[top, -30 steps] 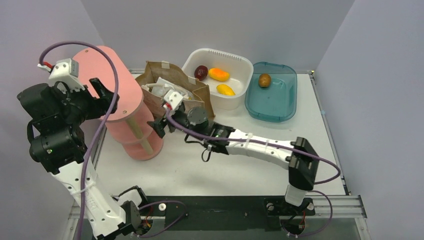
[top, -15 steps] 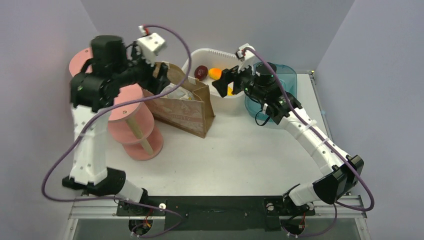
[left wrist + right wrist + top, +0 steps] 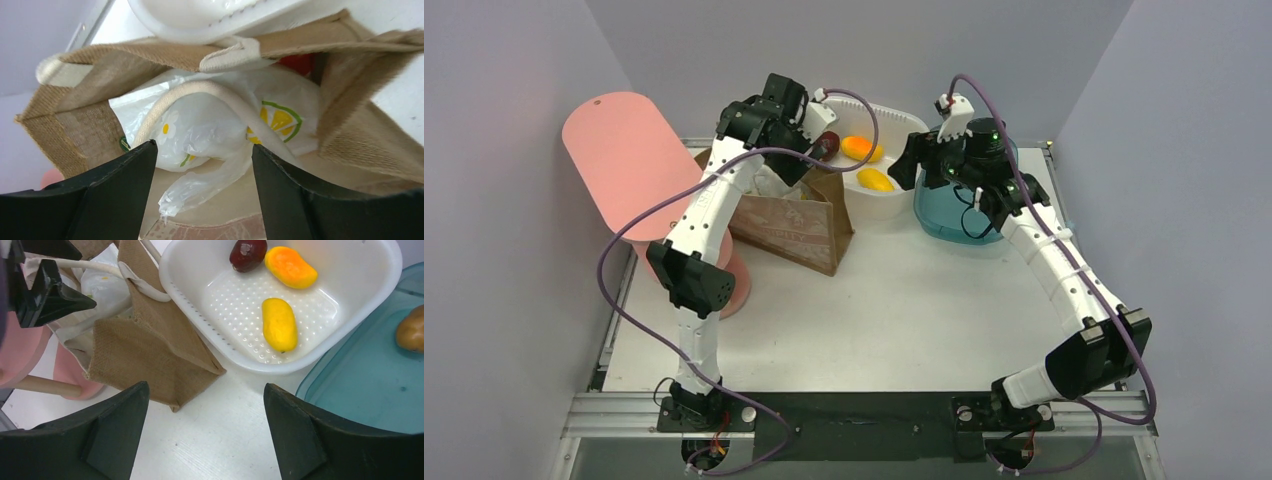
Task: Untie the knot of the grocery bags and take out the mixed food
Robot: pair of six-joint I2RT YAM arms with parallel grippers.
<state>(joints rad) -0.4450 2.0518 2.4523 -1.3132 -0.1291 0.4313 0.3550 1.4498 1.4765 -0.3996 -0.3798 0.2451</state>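
A white plastic grocery bag (image 3: 220, 120) with yellow lemon and flower marks sits knotted inside the brown bag (image 3: 75, 120). Its twisted loose tail (image 3: 200, 185) hangs toward me. My left gripper (image 3: 204, 150) is open just above the brown bag's mouth, one jaw on each side of the tail, touching nothing. A bit of red (image 3: 297, 62) shows behind the plastic; the rest of the food is hidden. In the top view the left gripper (image 3: 796, 158) is over the brown bag (image 3: 794, 225). My right gripper (image 3: 906, 165) is open and empty, above the table (image 3: 206, 387) in front of the white basket.
A white basket (image 3: 874, 103) at the back holds a dark red fruit (image 3: 248, 252) and two orange-yellow fruits (image 3: 279, 322). A teal tray (image 3: 964, 225) to its right holds a brown fruit (image 3: 411, 330). A pink spool stand (image 3: 624, 150) is left of the brown bag.
The left arm swung from beside the pink stand to over the brown bag's mouth. The right arm pulled back from the brown bag to the basket and tray.
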